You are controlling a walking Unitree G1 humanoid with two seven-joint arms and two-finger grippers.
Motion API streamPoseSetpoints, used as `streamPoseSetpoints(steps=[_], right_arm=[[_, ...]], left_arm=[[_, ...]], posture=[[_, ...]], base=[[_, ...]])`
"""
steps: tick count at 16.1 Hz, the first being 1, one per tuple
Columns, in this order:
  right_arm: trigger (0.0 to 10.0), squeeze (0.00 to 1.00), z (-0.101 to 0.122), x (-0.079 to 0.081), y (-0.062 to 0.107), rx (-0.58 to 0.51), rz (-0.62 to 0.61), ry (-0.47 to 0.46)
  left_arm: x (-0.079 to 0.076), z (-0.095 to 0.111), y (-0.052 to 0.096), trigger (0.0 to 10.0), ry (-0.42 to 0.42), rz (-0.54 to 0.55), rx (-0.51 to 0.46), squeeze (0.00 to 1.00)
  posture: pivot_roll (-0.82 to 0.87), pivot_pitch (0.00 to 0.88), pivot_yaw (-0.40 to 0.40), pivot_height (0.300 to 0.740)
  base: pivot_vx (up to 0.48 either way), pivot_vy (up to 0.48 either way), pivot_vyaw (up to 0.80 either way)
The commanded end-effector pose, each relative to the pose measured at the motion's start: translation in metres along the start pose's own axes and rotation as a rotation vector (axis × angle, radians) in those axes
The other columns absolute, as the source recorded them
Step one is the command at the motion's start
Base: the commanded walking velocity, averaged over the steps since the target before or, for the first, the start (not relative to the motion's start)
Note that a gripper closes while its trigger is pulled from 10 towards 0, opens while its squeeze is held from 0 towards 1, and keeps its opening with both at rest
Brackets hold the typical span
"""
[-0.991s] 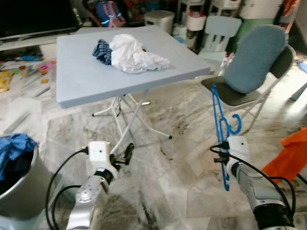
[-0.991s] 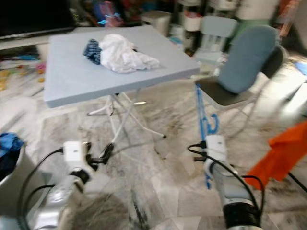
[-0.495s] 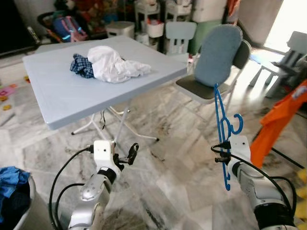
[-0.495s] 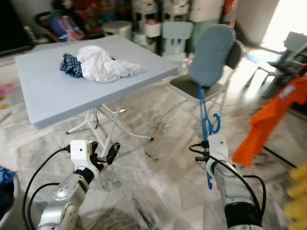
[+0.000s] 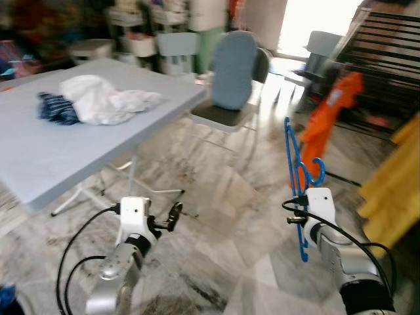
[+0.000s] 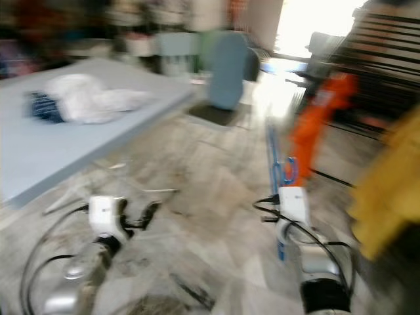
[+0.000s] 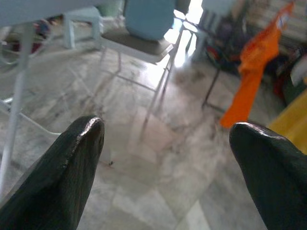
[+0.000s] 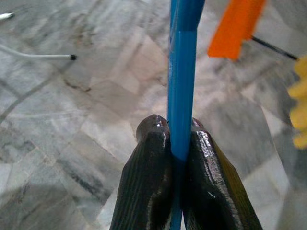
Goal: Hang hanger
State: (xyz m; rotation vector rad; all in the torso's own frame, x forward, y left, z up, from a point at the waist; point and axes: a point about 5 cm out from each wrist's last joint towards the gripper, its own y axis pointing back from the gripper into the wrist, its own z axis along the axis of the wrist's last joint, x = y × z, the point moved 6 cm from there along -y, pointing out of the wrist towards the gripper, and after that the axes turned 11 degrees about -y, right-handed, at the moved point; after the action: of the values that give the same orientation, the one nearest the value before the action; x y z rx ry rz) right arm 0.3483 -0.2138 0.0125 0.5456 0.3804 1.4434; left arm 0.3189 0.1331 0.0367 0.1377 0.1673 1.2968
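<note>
A blue plastic hanger [image 5: 296, 172] stands upright over the marble floor, its hook curling to the right. My right gripper [image 8: 176, 136] is shut on its lower bar, both black fingers pressed against the blue plastic. My left gripper [image 7: 165, 139] is open and holds nothing, low at the left over the floor. A drying rack [image 5: 384, 39] with dark bars stands at the far right, an orange garment [image 5: 325, 115] and a yellow one [image 5: 397, 184] hanging on it.
A grey folding table [image 5: 46, 164] with a white cloth [image 5: 98, 105] and a blue checked cloth [image 5: 56, 110] is at the left. A blue-backed folding chair [image 5: 230, 82] stands beyond it. Open marble floor [image 5: 230, 216] lies between me and the rack.
The whole view has swung to the right: table and chair slid left, the rack with orange and yellow garments came in. The hanger stays in my right gripper.
</note>
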Motion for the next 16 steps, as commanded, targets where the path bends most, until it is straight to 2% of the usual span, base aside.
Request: streamPoseSetpoints(steps=[1,9,15,16], right_arm=[[10.0,0.0,0.016,-0.009,0.001,-0.046,-0.037,0.007],[10.0,0.0,0.015,-0.015,0.001,-0.047,-0.075,-0.002],[10.0,0.0,0.015,-0.012,0.0,-0.037,-0.06,-0.006],[10.0,0.0,0.012,-0.01,0.0,-0.024,-0.047,0.001]], left_arm=[[-0.009,0.007,-0.004,10.0,0.002,-0.039,-0.023,0.0],[-0.021,0.0,-0.005,10.0,0.001,-0.086,0.003,0.0],[-0.022,-0.003,-0.007,10.0,0.006,-0.088,0.022,0.0],[-0.022,-0.004,-0.008,10.0,0.008,-0.088,0.028,0.0]], posture=[[-0.18,0.0,0.013,0.74],[-0.19,0.0,0.015,0.74],[-0.19,0.0,0.013,0.74],[-0.19,0.0,0.014,0.74]], base=[[0.42,0.0,-0.8],[0.431,0.0,-0.8],[0.434,0.0,-0.79],[0.409,0.247,0.0]])
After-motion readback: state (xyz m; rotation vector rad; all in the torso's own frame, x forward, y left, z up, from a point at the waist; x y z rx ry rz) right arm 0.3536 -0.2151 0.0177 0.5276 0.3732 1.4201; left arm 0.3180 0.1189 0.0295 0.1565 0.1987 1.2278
